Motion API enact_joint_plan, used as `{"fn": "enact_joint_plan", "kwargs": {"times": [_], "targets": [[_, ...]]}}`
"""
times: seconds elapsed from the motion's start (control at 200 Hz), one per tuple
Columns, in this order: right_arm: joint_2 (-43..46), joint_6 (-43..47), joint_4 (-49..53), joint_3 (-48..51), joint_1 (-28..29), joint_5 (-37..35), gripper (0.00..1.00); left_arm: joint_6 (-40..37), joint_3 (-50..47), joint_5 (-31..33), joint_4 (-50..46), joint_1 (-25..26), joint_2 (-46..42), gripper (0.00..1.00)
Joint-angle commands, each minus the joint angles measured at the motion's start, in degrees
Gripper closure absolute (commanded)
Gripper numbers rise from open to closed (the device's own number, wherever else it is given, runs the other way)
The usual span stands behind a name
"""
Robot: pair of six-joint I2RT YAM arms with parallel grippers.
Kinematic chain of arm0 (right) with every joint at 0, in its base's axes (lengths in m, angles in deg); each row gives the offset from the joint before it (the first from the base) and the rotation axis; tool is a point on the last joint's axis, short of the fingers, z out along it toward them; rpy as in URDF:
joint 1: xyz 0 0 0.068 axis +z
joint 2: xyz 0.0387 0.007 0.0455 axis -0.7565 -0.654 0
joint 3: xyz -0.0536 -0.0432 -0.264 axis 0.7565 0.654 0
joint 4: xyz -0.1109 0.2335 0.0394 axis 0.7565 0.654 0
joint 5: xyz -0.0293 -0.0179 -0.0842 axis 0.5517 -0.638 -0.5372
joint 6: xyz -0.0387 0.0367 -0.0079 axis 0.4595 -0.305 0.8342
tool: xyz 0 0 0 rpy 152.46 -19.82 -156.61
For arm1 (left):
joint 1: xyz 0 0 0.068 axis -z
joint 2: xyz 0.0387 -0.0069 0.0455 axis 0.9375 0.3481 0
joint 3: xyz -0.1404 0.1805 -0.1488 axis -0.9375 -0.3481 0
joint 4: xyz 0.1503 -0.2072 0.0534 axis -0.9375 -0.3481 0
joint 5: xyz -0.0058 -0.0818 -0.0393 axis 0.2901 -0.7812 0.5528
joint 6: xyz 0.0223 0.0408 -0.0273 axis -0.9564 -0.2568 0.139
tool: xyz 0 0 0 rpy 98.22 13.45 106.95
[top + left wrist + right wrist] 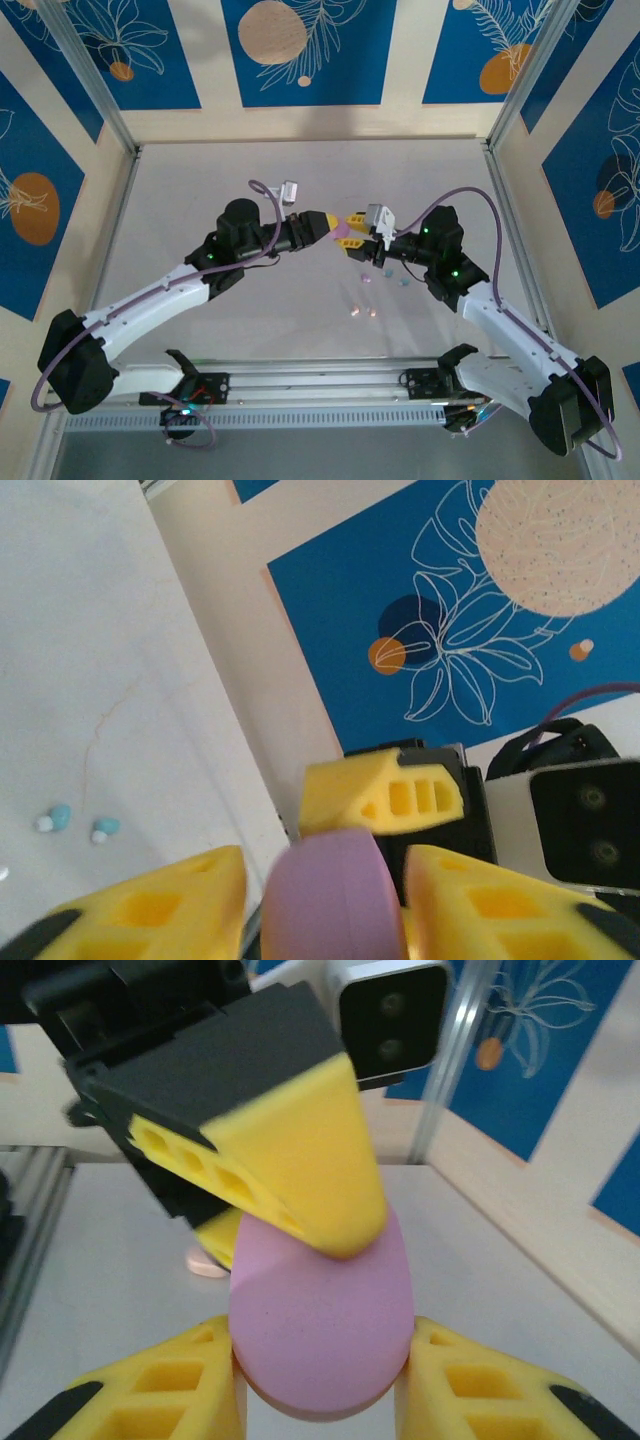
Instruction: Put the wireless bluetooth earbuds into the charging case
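Note:
A purple oval charging case (343, 231) hangs above the table's middle, between both grippers. In the right wrist view my right gripper (322, 1338) is shut on the case (320, 1300), both pads pressed against its sides. My left gripper (325, 868) stands narrowly open round the same case (325, 905), with a thin gap on each side. One left finger (300, 1150) lies over the case's top. Several tiny earbuds lie on the table below: a light blue pair (395, 276), a purplish one (365, 283) and a peach-pink pair (363, 312). The blue pair (78, 822) also shows in the left wrist view.
A small pale pink piece (205, 1263) lies on the table behind the left fingers. Metal frame posts (515, 95) and patterned blue walls close in the grey table (200, 170). A rail (320, 375) runs along the near edge between the arm bases.

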Motion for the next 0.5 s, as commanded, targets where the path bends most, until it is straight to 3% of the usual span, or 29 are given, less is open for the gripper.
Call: {"fn": "enact_joint_plan", "kwargs": {"times": [0.0, 0.23, 0.385, 0.495], "targets": [[-0.27, -1.90, 5.77, -3.49, 0.17, 6.81, 0.69, -8.43, 1.05, 0.06, -3.13, -0.09, -2.79, 0.47], [-2.20, -5.30, 12.83, -6.83, -1.14, 14.51, 0.68, -33.57, -0.15, 1.75, -6.26, -0.12, -7.92, 0.30], [-4.61, -8.99, 15.10, -10.29, -2.67, 18.10, 0.68, -51.36, -3.14, -5.12, -2.53, -0.18, -9.34, 0.28], [-6.29, -10.54, 16.42, -12.58, -3.99, 21.12, 0.68, -57.76, -5.89, -5.85, 0.74, -0.27, -10.66, 0.27]]}}
